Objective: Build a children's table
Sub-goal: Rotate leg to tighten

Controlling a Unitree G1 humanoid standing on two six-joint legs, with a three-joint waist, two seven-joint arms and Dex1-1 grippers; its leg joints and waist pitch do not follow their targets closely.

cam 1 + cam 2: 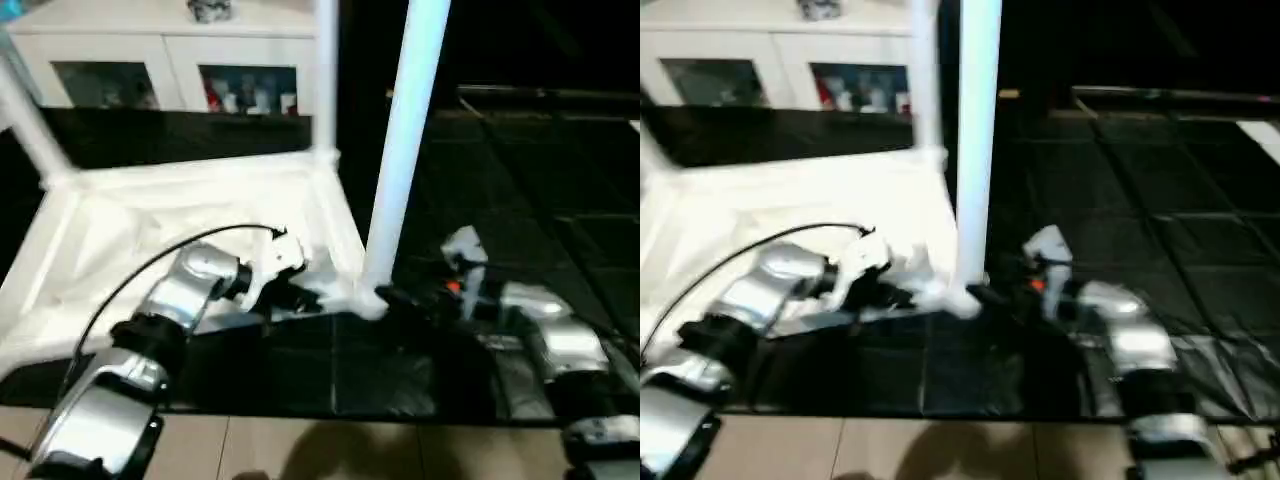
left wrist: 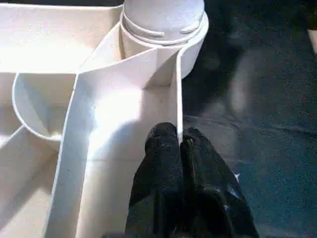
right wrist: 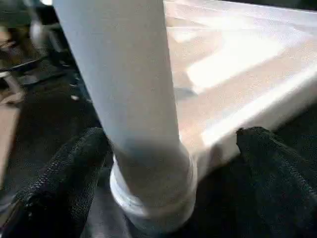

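On the black mat (image 1: 560, 200) lies the children's white plastic table top (image 1: 150, 230), upside down, its ribbed underside facing up. At its near right corner a long round white leg (image 1: 405, 140) stands upright in the corner socket (image 2: 163, 37). A second white leg (image 1: 325, 70) rises from the far right corner, and a third (image 1: 25, 120) leans up from the far left corner.

Over the near edge of the top, just left of the near leg, the left gripper (image 2: 181, 144) has its two black fingers pressed together, pinching the thin upright rim wall (image 2: 177, 89) of the top between their tips; the left wrist view shows the wall running from the fingertips to the socket.

Right of the same leg, low over the mat, the right gripper (image 3: 173, 163) stands with its fingers spread wide, one black finger (image 3: 64, 178) on each side of the leg's base, apart from it and holding nothing.

Beyond the mat, at the far left, stands a white cabinet with glass-fronted shelves (image 1: 170, 60). Along the near edge runs a strip of pale tiled floor (image 1: 330, 450).
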